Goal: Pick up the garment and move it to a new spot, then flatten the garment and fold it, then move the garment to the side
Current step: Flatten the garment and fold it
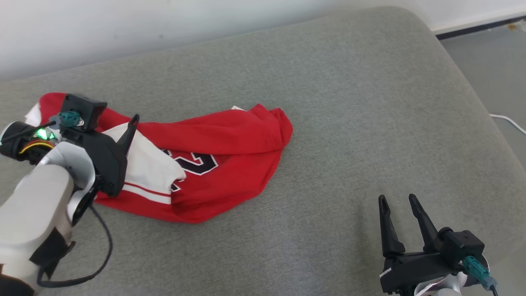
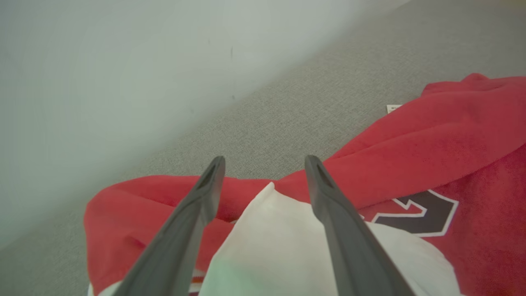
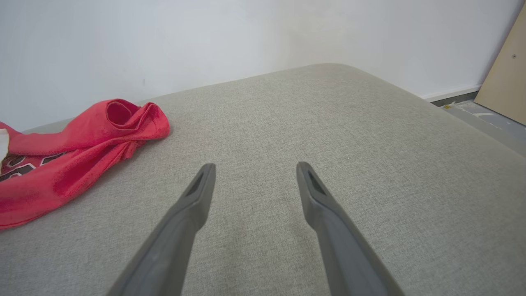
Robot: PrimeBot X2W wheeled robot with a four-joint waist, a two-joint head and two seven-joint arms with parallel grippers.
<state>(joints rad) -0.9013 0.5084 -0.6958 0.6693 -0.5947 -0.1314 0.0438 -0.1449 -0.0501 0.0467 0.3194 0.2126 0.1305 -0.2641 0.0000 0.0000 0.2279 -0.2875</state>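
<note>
Garment (image 1: pixel 230 144) on my screen is a red jersey with white panels. It lies crumpled on the left half of the grey cushion (image 1: pixel 349 102), towards the wall side. For writing, a dark number (image 1: pixel 201 162) outlined in white shows on the red, but a white fold half covers it, so I can't read it for certain. A small white tag (image 1: pixel 237 108) peeks out at the far edge, too small to read.

My left claw (image 2: pixel 265 164) hangs over the jersey's left end, fingers spread wide with the white fold beneath them, gripping nothing.

Further right the cushion is plain grey woven fabric with a rounded far corner. My right claw (image 1: pixel 397 199) sits at the lower right above bare fabric, well apart from the jersey, also spread wide and empty.

A white wall (image 1: pixel 164 24) runs behind. At the far right I see a dark baseboard (image 1: pixel 472 31), grey floor (image 1: pixel 485 53), a white cable (image 1: pixel 509 121) and a tan board (image 3: pixel 507 70).
</note>
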